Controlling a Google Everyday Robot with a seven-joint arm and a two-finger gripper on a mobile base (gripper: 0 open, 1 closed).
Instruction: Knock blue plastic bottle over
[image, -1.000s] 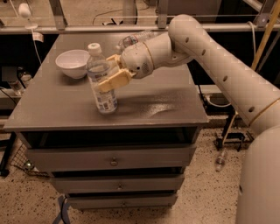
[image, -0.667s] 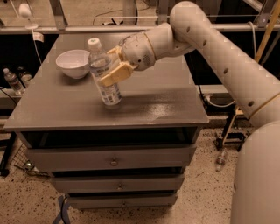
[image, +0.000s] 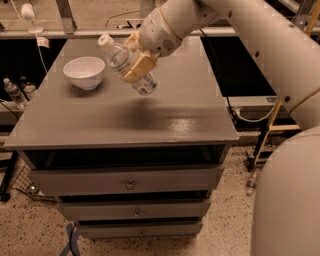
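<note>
The blue plastic bottle (image: 118, 55) is clear with a white cap and a white-and-blue label. It hangs tilted above the grey table (image: 165, 120), cap pointing up and to the left, its base clear of the tabletop. My gripper (image: 134, 69) reaches in from the upper right and is shut on the bottle's middle, with tan fingers (image: 141, 61) across the label. A white bowl (image: 84, 73) stands on the table to the left of the bottle.
The table is a cabinet with several drawers (image: 130, 181) in its front. Small bottles (image: 14, 93) stand at the left, and another lies on the floor at the right (image: 252, 183). A metal rail (image: 75, 33) runs behind the table.
The gripper has lifted the bottle off the tabletop and tilted it further, cap to the left. The bowl has not moved.
</note>
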